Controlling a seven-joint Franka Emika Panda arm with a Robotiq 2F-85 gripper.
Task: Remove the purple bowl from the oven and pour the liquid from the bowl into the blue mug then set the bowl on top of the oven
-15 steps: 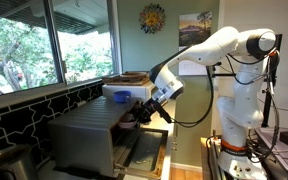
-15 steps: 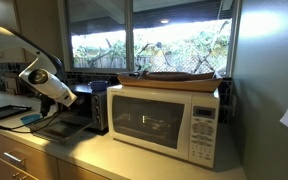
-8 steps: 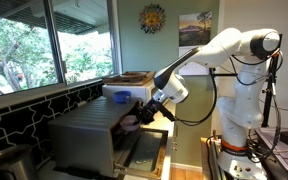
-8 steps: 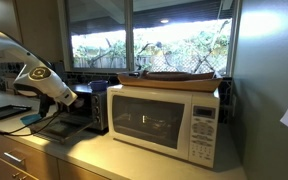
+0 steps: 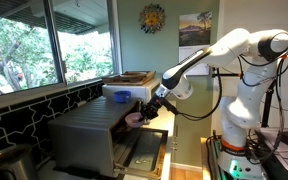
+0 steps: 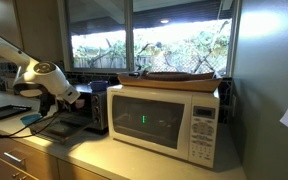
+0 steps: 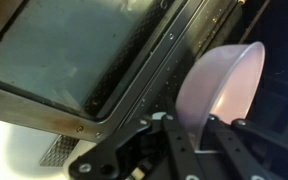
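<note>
Bowl [image 7: 222, 92] before oven [image 5: 84, 135], above open door [image 7: 74, 50]

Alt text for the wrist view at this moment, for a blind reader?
The gripper pinches the rim of the purple bowl at right, against darkness. The open door of the oven fills the upper left, its glass smudged, above a pale surface.

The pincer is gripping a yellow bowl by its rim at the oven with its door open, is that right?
Not quite. The bowl is pale purple, not yellow, as the wrist view shows. The rest holds: the pincer grips it by the rim, at the oven with its door dropped open.
</note>
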